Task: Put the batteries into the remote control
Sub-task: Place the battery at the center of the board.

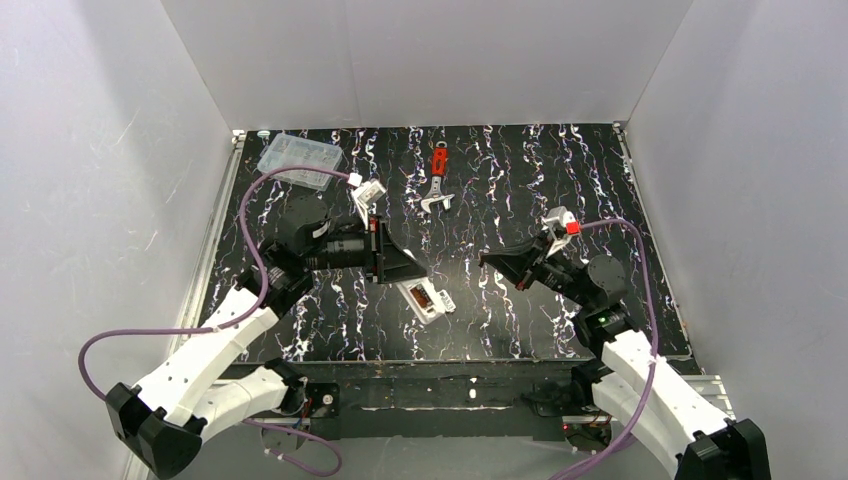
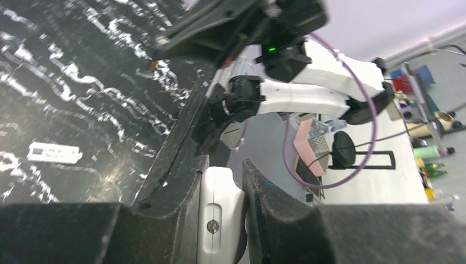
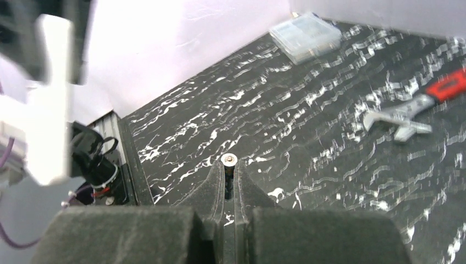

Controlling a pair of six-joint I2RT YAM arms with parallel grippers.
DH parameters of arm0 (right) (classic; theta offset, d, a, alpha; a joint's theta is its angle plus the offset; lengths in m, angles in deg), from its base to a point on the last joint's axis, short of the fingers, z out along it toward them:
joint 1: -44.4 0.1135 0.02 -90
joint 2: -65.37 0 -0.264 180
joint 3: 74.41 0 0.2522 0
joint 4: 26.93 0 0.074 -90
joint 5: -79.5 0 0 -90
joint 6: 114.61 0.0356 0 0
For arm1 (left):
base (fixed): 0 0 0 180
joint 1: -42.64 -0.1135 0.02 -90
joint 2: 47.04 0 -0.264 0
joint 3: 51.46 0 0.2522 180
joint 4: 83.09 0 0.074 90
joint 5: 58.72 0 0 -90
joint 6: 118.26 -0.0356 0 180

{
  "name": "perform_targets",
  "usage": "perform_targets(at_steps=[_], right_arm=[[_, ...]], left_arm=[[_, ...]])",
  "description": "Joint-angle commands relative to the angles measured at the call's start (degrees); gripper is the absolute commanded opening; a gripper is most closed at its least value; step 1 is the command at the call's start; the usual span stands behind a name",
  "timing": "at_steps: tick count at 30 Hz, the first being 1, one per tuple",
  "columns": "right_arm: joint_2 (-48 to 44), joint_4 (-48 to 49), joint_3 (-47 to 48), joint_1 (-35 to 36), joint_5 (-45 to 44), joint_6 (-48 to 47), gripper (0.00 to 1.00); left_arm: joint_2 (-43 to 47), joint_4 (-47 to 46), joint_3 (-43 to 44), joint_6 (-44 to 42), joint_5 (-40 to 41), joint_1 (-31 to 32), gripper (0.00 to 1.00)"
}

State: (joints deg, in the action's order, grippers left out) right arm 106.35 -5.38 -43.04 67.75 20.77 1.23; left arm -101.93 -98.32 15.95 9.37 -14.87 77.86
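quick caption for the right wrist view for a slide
right claw shut on a battery over the black marbled table, red-handled adjustable wrench and clear plastic box beyond

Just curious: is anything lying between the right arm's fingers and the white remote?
Yes. Top view shows a small white piece between the right arm's fingers and the remote control.

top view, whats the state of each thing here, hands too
left hand, shut on the remote control
remote control, held, back facing up, reddish recess uncovered
right hand, shut on a battery
battery, pinched, tip sticking out
clear box, lid closed
wrench, lying flat on the table
small white piece, loose on the table
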Motion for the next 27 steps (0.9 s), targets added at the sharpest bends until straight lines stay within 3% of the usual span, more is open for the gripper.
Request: perform_targets(at_steps=[1, 5, 8, 13, 19, 27], right_arm=[[-2.50, 4.35, 6.62, -0.15, 11.98, -6.89, 0.01], [-4.07, -5.24, 13.41, -0.15, 21.89, -16.22, 0.01], [-4.23, -18.62, 20.01, -0.06, 28.73, -27.33, 0.01], [-4.72, -36.47, 29.05, 0.01, 32.78, -43.05, 0.01], [-5.13, -43.37, 33.35, 0.03, 34.03, -51.66, 0.01], [-5.22, -43.23, 35.09, 0.03, 34.01, -52.32, 0.01]], left_arm=[[1.24, 11.48, 3.48, -6.83, 5.14, -0.24, 0.00], [-0.25, 12.32, 4.08, -6.63, 5.46, -0.24, 0.00], [-1.73, 12.67, 4.73, -5.98, 5.50, -0.24, 0.00], [-3.00, 11.95, 5.40, -5.04, 5.41, -0.24, 0.00], [-2.72, 11.97, 5.66, -4.93, 5.28, -0.24, 0.00], [-2.80, 10.12, 5.40, -3.79, 5.05, -0.25, 0.00]])
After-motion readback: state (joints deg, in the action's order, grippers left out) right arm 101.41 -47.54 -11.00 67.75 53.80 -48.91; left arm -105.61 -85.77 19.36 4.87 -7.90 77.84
